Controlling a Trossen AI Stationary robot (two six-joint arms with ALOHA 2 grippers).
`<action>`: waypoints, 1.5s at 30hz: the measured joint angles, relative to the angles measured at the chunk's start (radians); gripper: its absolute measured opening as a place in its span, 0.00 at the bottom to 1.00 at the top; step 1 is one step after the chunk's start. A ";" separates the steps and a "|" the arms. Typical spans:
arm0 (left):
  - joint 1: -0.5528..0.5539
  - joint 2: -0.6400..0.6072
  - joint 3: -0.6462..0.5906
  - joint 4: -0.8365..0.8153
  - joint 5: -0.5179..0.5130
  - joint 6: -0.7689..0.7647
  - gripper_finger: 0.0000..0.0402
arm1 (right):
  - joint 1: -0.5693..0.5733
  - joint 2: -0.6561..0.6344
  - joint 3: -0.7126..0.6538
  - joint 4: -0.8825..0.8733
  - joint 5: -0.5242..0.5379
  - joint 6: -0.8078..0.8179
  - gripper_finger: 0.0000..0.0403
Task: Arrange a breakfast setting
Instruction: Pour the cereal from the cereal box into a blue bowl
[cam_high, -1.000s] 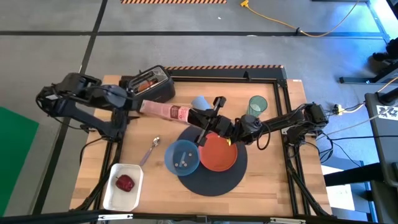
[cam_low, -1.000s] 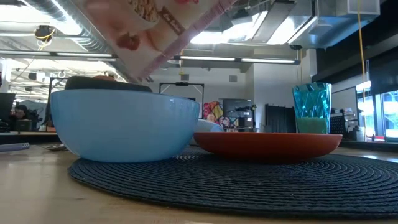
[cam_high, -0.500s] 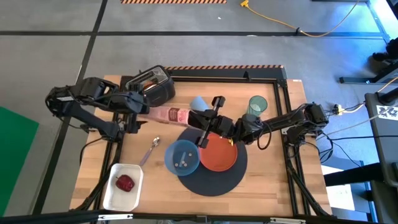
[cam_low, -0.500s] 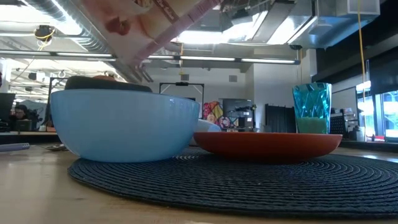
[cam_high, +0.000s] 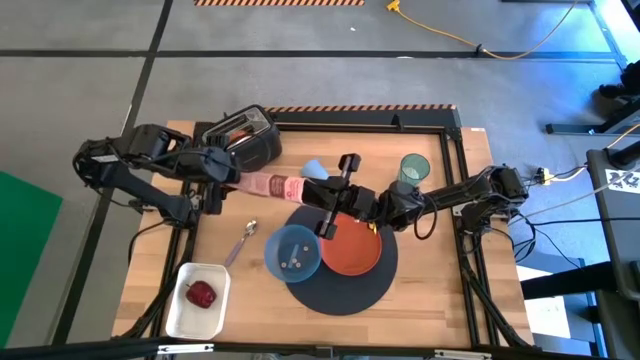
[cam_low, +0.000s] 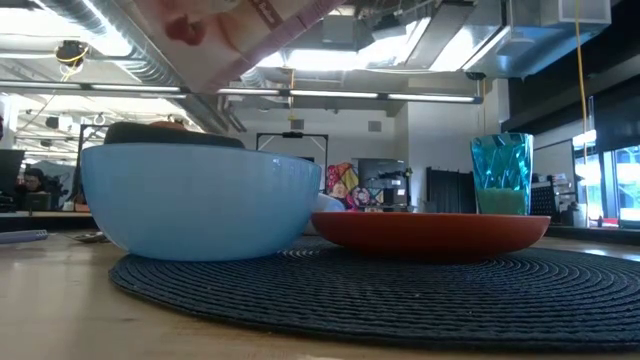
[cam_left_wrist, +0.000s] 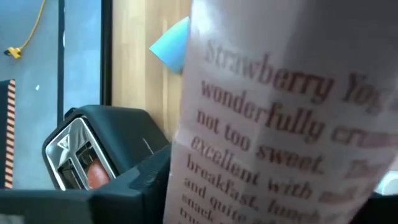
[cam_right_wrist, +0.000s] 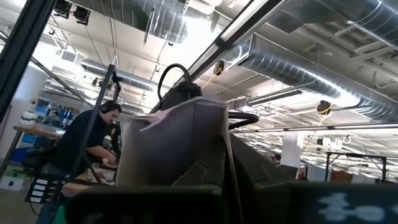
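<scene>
Cereal bag (cam_high: 275, 185) tilted above table, right pincer (cam_high: 322, 192) clamped on 1 end, left pincer (cam_high: 226, 172) at other, grip unclear

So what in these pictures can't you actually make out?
- Blue bowl: low view shows only its side wall, contents hidden; in the high view they are too small to identify.
- Spoon: low view, left of the bowl, shape unclear.
- Left tool: high view, its grip is hidden where it meets the cereal bag.
- Cereal bag print: left wrist view, blurred and cut off.
- Right tool: right wrist view, bag covers it.
</scene>
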 joint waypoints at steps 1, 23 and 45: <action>0.000 -0.001 0.000 0.000 0.001 0.001 0.51 | 0.000 0.000 0.000 -0.003 -0.005 0.000 0.00; -0.008 -0.093 0.000 0.008 0.059 0.142 0.40 | 0.048 -0.004 0.000 -0.307 0.101 -0.002 0.54; -0.008 -0.153 0.000 0.008 0.103 0.208 0.40 | 0.159 -0.092 -0.001 -0.397 0.452 -0.170 0.60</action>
